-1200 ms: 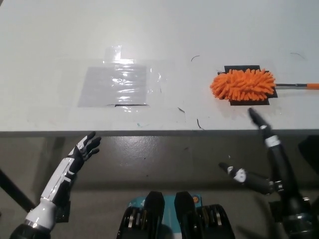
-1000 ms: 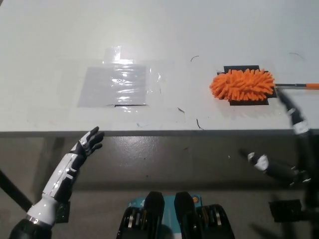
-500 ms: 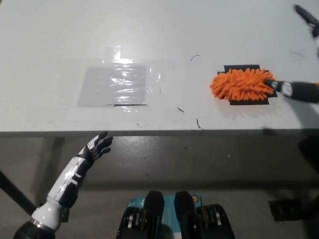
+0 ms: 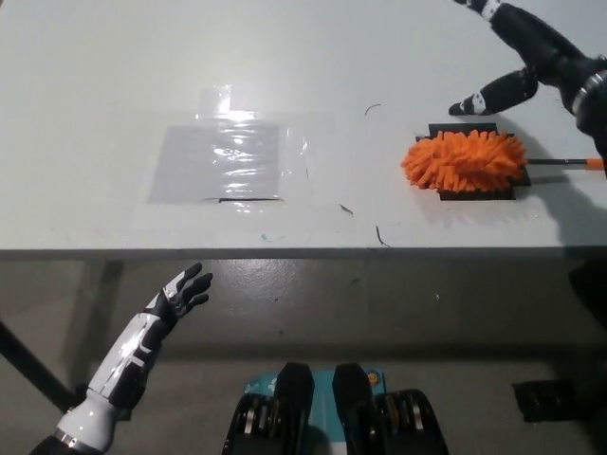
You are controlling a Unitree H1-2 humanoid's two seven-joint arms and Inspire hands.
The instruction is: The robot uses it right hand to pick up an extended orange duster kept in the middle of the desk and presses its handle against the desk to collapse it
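White desk [image 4: 114, 76] fills the upper part of the view, front edge running straight across just below mid-frame, grey floor [image 4: 379, 303] below it. Orange duster [image 4: 464, 159] lies right of centre on the desk, fluffy head resting on a black patch [image 4: 474, 193], thin dark shaft running right to an orange handle tip [image 4: 595, 164] at the frame's right border. Duster sits near the front edge but not over it. Clear plastic sheet [image 4: 226, 161] is taped flat left of centre, well apart from the duster; bare desk between them and all along the far side (lots of free room there).

Right hand [image 4: 517, 52] is in the top right corner, above and beyond the duster head, fingers spread wide, holding nothing; one fingertip points down near the far edge of the black patch, not touching the duster. Left hand [image 4: 180, 289] hangs off the desk at lower left, below the front edge, fingers apart, empty.

Versus 1.2 s ago: right hand was low at bottom right, below the desk edge; it has swung up past the shaft to the far side. Duster unmoved. Left hand shifted slightly right.
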